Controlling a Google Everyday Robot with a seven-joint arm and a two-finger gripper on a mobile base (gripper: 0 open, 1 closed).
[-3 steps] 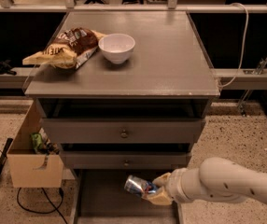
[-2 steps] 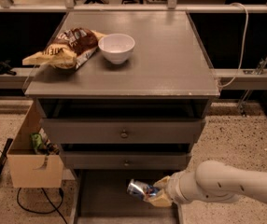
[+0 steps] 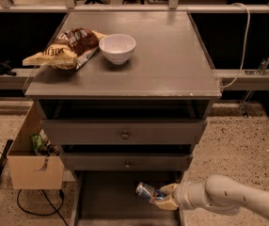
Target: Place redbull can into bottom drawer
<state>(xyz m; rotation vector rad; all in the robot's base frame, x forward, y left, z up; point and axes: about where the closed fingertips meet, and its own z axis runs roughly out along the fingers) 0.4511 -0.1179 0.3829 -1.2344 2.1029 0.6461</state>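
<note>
- Tool (image 3: 165,199), at the end of the pale arm (image 3: 233,201), is sitting low at the bottom right, over the right part of the open bottom drawer (image 3: 101,201), and is clamping one end of the can (image 3: 146,190).
- Can is sticking out to the left of the tool at a tilt, with its free end pointing up and left. It is hanging over the dark drawer floor, and I cannot tell whether it is touching it.
- Letting go from this tilt is looking risky: a round, slick can could be rolling across the flat floor or bouncing off the thin right wall, which is just beside the tool.
- With only one end held, the can could also be pivoting in the grip if its free end bumps anything.
- Just behind and above, the narrow drawer front (image 3: 125,163) is overhanging the opening, so lifting or pushing deeper could be knocking the can against its lower edge.
- Beyond the taller drawer front (image 3: 124,134), the bowl (image 3: 117,47) and chip bag (image 3: 64,51) are lying on the surface (image 3: 172,55), well apart from the work.
</note>
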